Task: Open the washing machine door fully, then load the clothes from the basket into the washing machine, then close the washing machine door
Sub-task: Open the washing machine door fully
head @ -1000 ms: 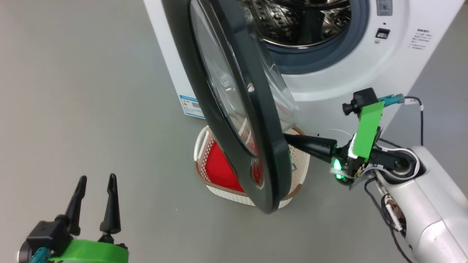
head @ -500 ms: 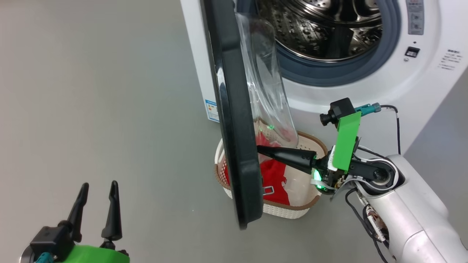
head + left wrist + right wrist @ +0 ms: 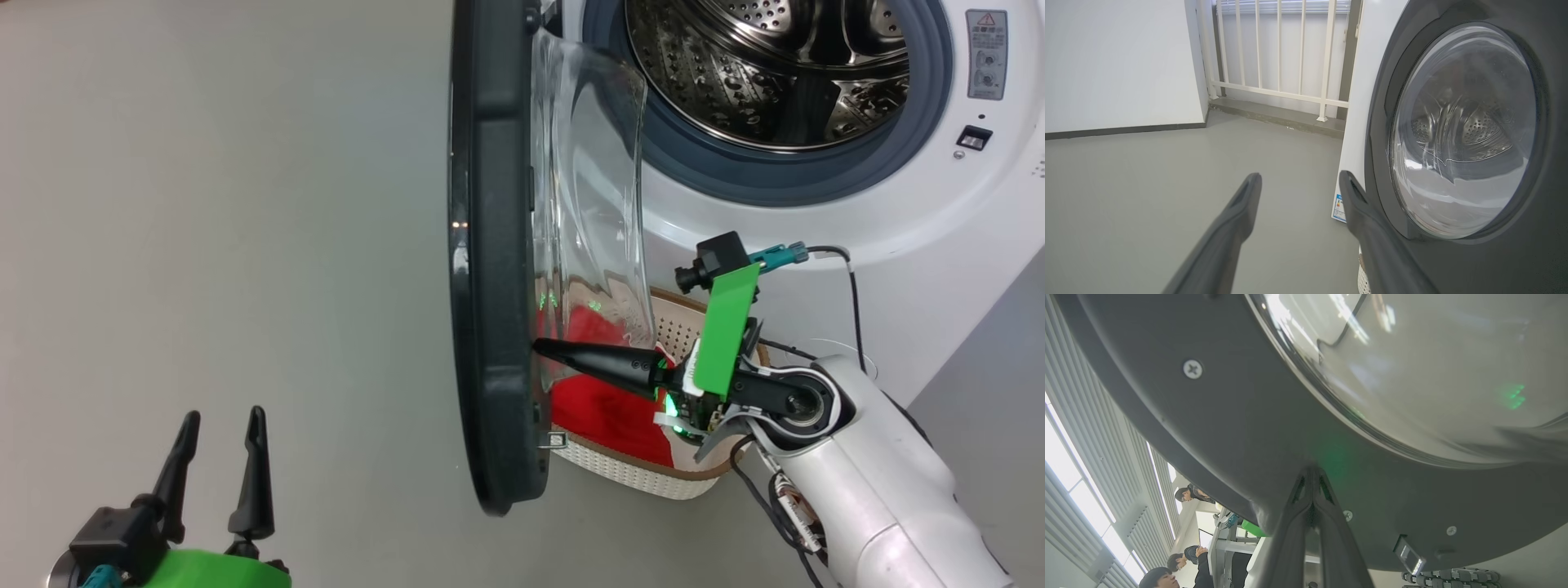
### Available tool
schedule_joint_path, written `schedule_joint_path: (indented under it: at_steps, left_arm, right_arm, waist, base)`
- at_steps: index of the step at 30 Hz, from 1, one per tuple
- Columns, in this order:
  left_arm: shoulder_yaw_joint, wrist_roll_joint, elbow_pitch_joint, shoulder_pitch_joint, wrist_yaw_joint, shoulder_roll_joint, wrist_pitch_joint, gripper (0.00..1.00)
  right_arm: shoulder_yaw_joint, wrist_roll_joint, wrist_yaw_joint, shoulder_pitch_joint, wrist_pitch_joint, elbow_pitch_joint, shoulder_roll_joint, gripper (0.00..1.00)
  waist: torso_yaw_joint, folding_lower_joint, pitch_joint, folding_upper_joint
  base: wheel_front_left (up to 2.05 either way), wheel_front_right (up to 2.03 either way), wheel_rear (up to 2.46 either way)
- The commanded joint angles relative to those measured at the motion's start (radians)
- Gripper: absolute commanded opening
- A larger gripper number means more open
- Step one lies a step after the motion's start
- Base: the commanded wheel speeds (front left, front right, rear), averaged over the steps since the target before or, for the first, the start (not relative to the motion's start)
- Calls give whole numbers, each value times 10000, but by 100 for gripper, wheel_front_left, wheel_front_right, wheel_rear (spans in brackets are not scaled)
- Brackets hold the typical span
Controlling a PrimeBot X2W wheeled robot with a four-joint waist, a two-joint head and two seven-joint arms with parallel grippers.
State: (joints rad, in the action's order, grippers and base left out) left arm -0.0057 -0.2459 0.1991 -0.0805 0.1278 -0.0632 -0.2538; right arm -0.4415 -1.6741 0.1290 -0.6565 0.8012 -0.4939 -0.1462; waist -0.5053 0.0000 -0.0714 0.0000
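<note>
Well left of the large round glossy black washing machine door (image 3: 490, 245), the left gripper (image 3: 224, 414) hangs with fingers spread and empty over bare grey floor (image 3: 204, 204), free room for the door's swing. The door stands edge-on, wide open, and the right gripper (image 3: 540, 345), fingers pressed together, touches its inner face below the glass bowl (image 3: 588, 204), so opening looks nearly finished. Just right of the door's lower edge, the bright red clothes (image 3: 604, 408) lie in the cream perforated plastic basket (image 3: 645, 480) before the white front-loading washing machine (image 3: 816, 237); loading and closing remain.
</note>
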Motion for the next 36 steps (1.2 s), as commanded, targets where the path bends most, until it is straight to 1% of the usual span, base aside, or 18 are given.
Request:
schedule_joint_path:
  at_steps: [1,12,30,31,32,33,34,36]
  left_arm:
    - [310,71,-183,-91,29,-170,-80,100]
    - [380,95,-225,-66,29,-161,-80,100]
    - [315,172,-187,3,29,-199,-80,100]
    - [320,174,-188,14,29,-210,-80,100]
    - [320,174,-188,14,29,-210,-80,100]
    - [336,176,-192,28,29,-222,-80,100]
    - [347,179,-201,46,29,-232,-80,100]
    - [351,191,-223,86,29,-252,-80,100]
  right_arm:
    - [-183,87,17,-287,-35,236,369,0]
    - [-202,259,17,-360,-109,141,604,0]
    - [171,501,17,-38,-337,369,586,0]
    - [197,518,17,6,-363,417,568,6]
    - [197,518,17,6,-363,417,568,6]
    - [225,537,17,54,-394,474,550,21]
    - [250,560,17,109,-422,520,521,31]
    - [332,689,17,272,-559,695,376,98]
  waist:
    - [-42,0,14,0]
    - [-8,0,-5,0]
    - [416,0,199,0]
    - [455,0,223,0]
    - [455,0,223,0]
    - [505,0,249,0]
    - [550,0,271,0]
    - [647,0,325,0]
  base:
    - [0,0,0]
    - [0,0,0]
    - [0,0,0]
    - [0,0,0]
    - [0,0,0]
    - [0,0,0]
    - [0,0,0]
    - [0,0,0]
